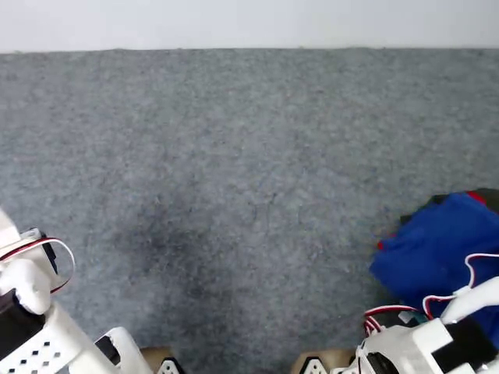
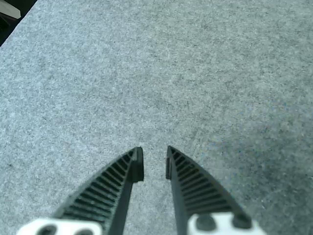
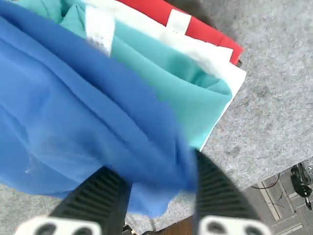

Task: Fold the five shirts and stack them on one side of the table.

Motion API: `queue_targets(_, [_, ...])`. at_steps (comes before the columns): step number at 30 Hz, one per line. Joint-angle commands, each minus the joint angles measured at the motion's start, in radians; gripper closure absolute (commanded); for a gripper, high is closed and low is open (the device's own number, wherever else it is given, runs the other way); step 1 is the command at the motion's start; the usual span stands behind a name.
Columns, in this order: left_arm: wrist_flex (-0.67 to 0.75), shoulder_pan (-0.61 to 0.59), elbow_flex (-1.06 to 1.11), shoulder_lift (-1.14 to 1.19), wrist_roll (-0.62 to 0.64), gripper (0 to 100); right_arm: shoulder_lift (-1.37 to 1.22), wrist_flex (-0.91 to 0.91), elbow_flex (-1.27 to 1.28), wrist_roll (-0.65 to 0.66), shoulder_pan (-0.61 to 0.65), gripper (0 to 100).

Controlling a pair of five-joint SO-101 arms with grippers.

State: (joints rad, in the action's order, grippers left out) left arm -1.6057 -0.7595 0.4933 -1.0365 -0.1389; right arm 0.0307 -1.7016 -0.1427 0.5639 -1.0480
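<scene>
A stack of folded shirts lies at the table's right edge, with the blue shirt (image 1: 433, 249) (image 3: 73, 112) on top. Beneath it show a teal shirt (image 3: 171, 73), a white shirt (image 3: 205, 54), a red shirt (image 3: 161, 10) (image 1: 477, 198) and a dark shirt (image 3: 195, 7). My right gripper (image 3: 156, 188) is open at the stack's edge, its fingers (image 3: 105, 193) partly apart with a loose fold of the blue shirt lying between them. My left gripper (image 2: 154, 164) hovers over bare grey felt, fingers a little apart and holding nothing.
Grey felt table (image 1: 234, 171) runs to a white wall at the back. The left arm's body (image 1: 31, 312) sits at the front left, the right arm's body (image 1: 421, 343) at the front right. Beyond the table edge by the stack, floor and cables (image 3: 298, 176) show.
</scene>
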Motion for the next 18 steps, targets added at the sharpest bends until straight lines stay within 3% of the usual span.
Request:
queue_targets(1, [0.017,0.0,0.002,-0.006,-0.009,91,0.007,0.015,-0.044,0.011,-0.012,71.3])
queue_targets(6, [0.017,0.0,0.002,-0.006,-0.009,91,0.01,0.008,-0.048,0.006,-0.012,62.1])
queue_targets(11, [0.017,0.0,0.002,-0.006,-0.009,91,0.099,-0.093,-0.15,-0.072,0.005,60.7])
queue_targets(15, [0.017,0.0,0.002,-0.006,-0.009,91,0.249,-0.097,-0.152,-0.098,0.07,60.7])
queue_targets(18, [0.017,0.0,0.002,-0.006,-0.009,91,0.381,-0.097,-0.011,-0.098,0.179,60.7])
